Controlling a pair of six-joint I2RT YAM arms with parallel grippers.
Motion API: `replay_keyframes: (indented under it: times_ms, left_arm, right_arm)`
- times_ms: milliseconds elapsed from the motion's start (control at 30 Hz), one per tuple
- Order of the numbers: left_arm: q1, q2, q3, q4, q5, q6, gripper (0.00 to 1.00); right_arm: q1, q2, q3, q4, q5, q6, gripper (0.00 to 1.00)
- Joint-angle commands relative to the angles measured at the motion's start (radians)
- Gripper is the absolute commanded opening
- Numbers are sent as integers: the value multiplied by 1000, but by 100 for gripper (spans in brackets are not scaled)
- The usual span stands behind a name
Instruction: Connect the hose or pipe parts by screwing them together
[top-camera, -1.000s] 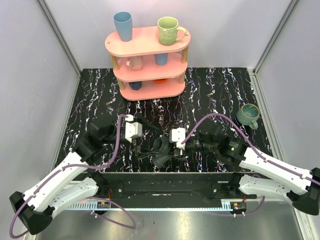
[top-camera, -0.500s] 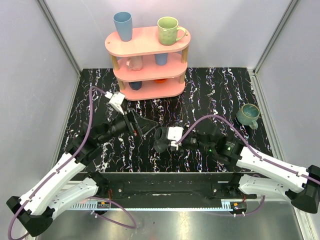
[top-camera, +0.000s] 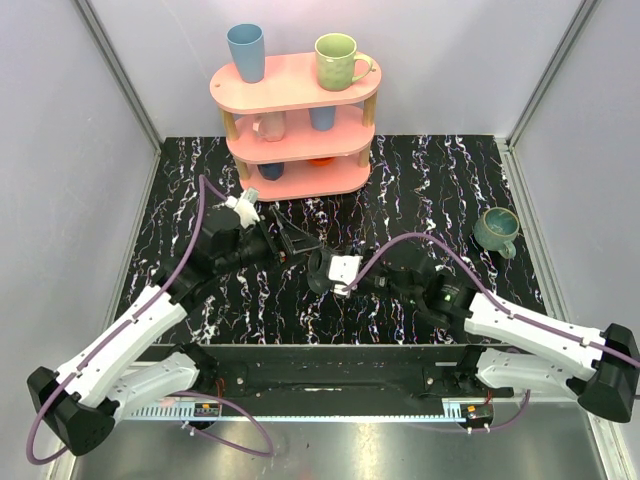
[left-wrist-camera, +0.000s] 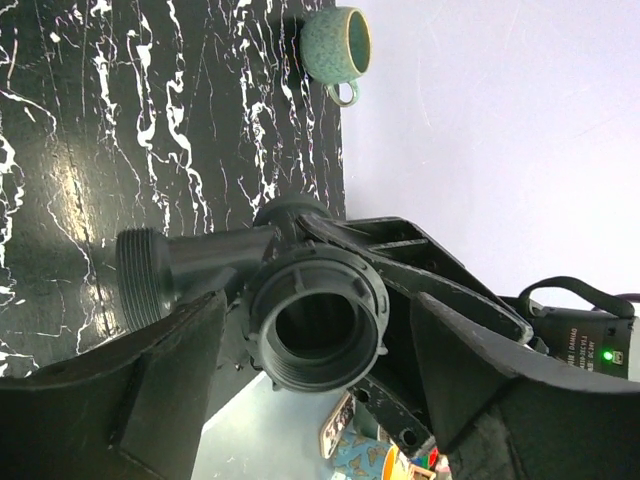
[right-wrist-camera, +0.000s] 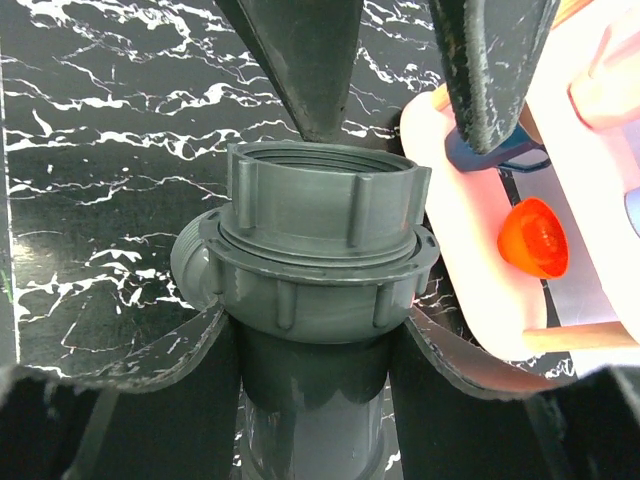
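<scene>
Your right gripper (right-wrist-camera: 312, 375) is clamped on the pipe fitting (right-wrist-camera: 320, 250), pinching the smooth barrel right under the ribbed collar, so that side is definitely holding it. The fitting is just in front of the pink shelf (top-camera: 290, 82), a touch toward the shelf's right end, over the black marbled table (top-camera: 430, 170). I honestly can't tell whether it's lifted off the table or resting on it. Its open threaded collar points back toward the shelf and your left gripper (left-wrist-camera: 318, 335). The threaded side branch (left-wrist-camera: 140, 275) sticks out sideways, so the whole thing reads as a T. Your left gripper comes in from the shelf's front-left with its jaws spread wide. They straddle the collar with a sliver of daylight on each side, so it isn't gripping anything. The teal mug (top-camera: 495, 228) sits well off to the shelf's front-right, apart from both arms. On top of the shelf you've got a blue cup (top-camera: 246, 52) and a green mug (top-camera: 338, 60).
</scene>
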Motion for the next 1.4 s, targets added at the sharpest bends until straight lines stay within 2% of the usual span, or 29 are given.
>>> replay_keyframes:
  times_ms: [0,267,367,467,567,633,767,800,867,933,967,1000,1067,1200,1267,1300,1333,1367]
  left_arm:
    - [1,14,28,21,63,-50,75]
    - [-21,37,-27,98,115,-4,67]
    - [-22,65,-40,106,129,42,53]
    - [-25,82,-61,185,169,133,41]
    - [-25,83,-82,289,230,314,28]
    - [-25,59,-124,397,285,493,23]
    - [-25,1,-214,614,449,802,23]
    - [-25,-9,-224,639,530,864,23]
    - [-25,-7,-216,594,594,1023,22]
    - [-25,-1,-191,539,727,1131,25]
    - [-25,-3,-182,458,771,1285,29]
    - [-25,-9,-181,448,817,1312,40]
    - [-25,-23,-181,420,829,1383,55]
    - [-25,-88,-205,423,839,1423,68]
    - [-25,-115,-213,428,823,1422,79]
    - [-25,-140,-222,432,774,1411,83]
    - [-25,-154,-230,446,745,1394,92]
    - [-25,-168,-236,469,712,1356,94]
  right_arm:
    - [8,20,36,86,51,-30,0]
    - [8,56,65,71,60,-27,0]
    - [8,63,68,72,60,-16,0]
    - [6,70,84,54,54,6,0]
    - [8,70,108,16,25,45,0]
    - [8,66,119,-9,-22,71,0]
    - [-18,61,136,-40,-133,134,0]
    - [-26,67,136,-40,-154,141,0]
    - [-43,82,134,-43,-165,161,0]
    - [-66,90,137,-56,-196,175,0]
    - [-71,89,136,-56,-208,187,0]
    - [-81,89,134,-56,-234,195,0]
    - [-89,84,133,-55,-251,209,0]
    - [-112,80,128,-55,-274,218,0]
    - [-121,81,122,-52,-279,220,0]
    - [-123,81,122,-49,-282,220,0]
    - [-126,84,122,-47,-280,220,0]
    - [-126,87,122,-47,-279,220,0]
